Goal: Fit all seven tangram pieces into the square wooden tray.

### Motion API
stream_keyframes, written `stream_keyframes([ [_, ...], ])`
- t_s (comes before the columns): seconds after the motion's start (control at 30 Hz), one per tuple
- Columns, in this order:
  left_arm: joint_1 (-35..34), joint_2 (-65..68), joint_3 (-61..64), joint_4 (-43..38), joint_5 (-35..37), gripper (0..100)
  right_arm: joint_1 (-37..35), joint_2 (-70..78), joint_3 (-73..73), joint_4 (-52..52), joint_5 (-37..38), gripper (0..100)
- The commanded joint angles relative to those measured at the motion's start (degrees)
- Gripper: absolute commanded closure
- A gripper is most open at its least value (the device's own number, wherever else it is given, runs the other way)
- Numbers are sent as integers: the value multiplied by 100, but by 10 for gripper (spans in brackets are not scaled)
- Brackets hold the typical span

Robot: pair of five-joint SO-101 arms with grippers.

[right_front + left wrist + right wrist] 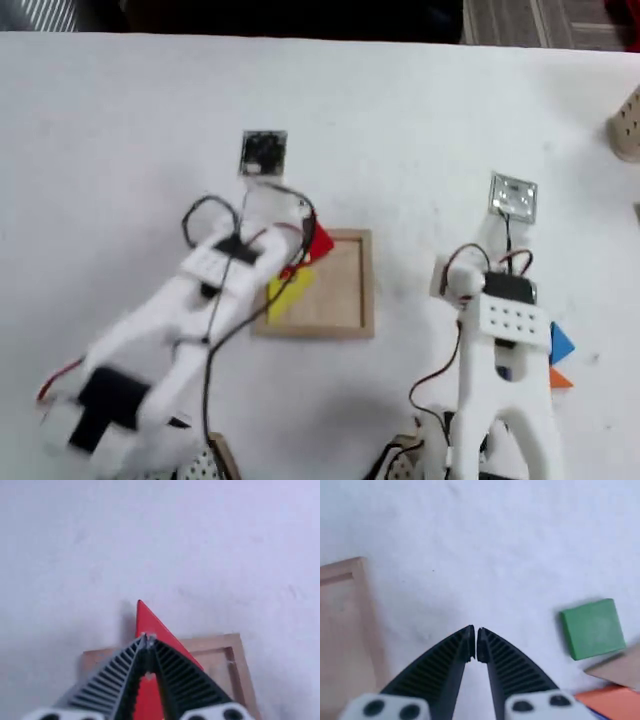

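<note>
Now, left hand (148, 640) (closed), above red triangle (148, 620)

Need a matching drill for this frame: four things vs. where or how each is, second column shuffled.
1. red piece
2. yellow piece
3. green piece
4. right gripper

A. shut, holding nothing
B. lying in the tray
C. right under the tips of the left gripper
D. on the table, outside the tray

Pairs: 1-C, 2-B, 3-D, 4-A
</note>
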Motion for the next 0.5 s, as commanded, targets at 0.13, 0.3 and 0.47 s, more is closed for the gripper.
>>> stream_keyframes([
  [0.13,-145,1305,-1512,431,132,980,321,-312,105,13,325,981],
  [0.3,-40,1675,-1776,431,114,980,303,-312,105,13,325,981],
  [0.47,4,1930,-2057,440,105,980,295,-312,105,4,325,981],
])
